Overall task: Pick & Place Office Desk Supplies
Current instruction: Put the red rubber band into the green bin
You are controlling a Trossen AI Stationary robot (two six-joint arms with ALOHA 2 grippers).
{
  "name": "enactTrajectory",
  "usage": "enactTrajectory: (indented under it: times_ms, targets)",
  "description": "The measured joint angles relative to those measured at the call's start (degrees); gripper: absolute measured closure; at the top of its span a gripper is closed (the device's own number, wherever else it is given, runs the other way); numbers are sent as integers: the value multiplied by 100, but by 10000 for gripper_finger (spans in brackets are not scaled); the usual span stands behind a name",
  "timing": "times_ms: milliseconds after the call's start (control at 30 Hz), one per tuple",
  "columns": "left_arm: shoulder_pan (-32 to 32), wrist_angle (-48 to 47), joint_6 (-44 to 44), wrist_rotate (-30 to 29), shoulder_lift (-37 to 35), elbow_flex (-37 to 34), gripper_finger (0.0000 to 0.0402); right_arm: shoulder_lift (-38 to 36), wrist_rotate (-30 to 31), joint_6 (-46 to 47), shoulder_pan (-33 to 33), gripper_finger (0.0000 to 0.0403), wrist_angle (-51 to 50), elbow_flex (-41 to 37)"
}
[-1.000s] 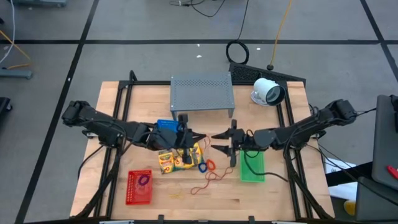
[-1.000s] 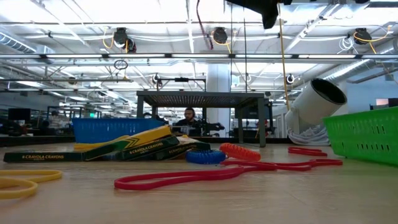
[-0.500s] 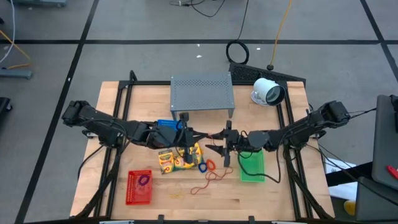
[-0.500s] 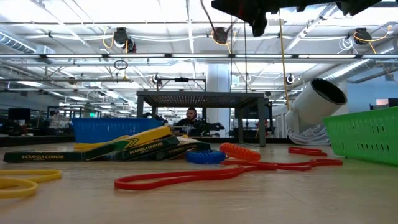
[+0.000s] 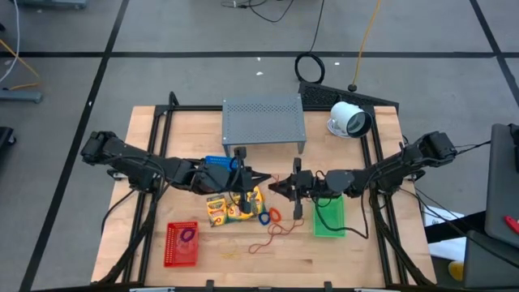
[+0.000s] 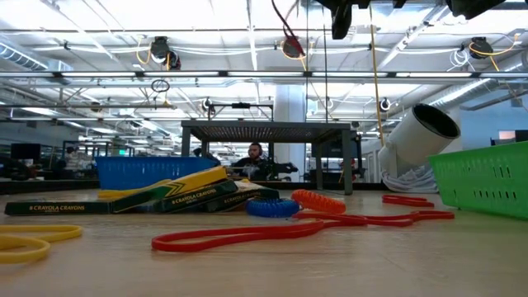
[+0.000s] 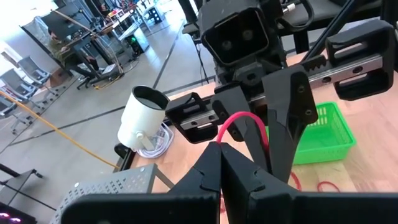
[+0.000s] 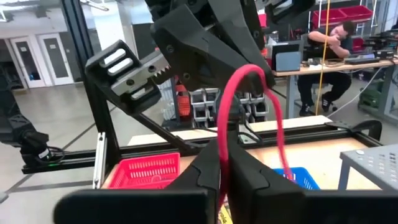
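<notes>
Both arms meet above the middle of the wooden surface [image 5: 162, 122], their tips almost touching. The left hand [image 5: 258, 180] is closed on a red rubber-band loop [image 7: 239, 124], and the right hand [image 5: 276, 187] has its fingers pinched shut on the same loop [image 8: 252, 106], so the band hangs in the air between the two. Under them lie the yellow crayon packs [image 5: 231, 207], just in front of a blue basket [image 5: 217, 165]. A blue band [image 5: 263, 217] and an orange band [image 5: 275, 215] lie side by side next to the packs, with a long red band [image 5: 276, 234] sprawled nearer the front edge. A green basket [image 5: 329, 217] sits below the right arm, and a red basket [image 5: 181, 243] stands at the front left with a purple band [image 5: 188, 235] inside.
</notes>
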Motion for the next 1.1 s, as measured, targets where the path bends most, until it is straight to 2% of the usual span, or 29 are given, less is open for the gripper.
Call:
enactTrajectory:
  times_ms: [267,600,733,900,1100]
  targets:
    - [0,-167,-37,-12,2,0,398,0,0,-14,7,403,58,0]
    - [-2,-405,-3,-56,4,0,360,0,-33,-178,7,403,159,0]
    - [-6,-386,18,-64,4,0,331,0,-138,-197,7,403,165,0]
    - [-28,-368,75,-68,4,0,277,-19,-143,-218,9,403,165,0]
    - [-83,-715,65,-578,-144,-7,212,-185,-114,-547,99,403,251,0]
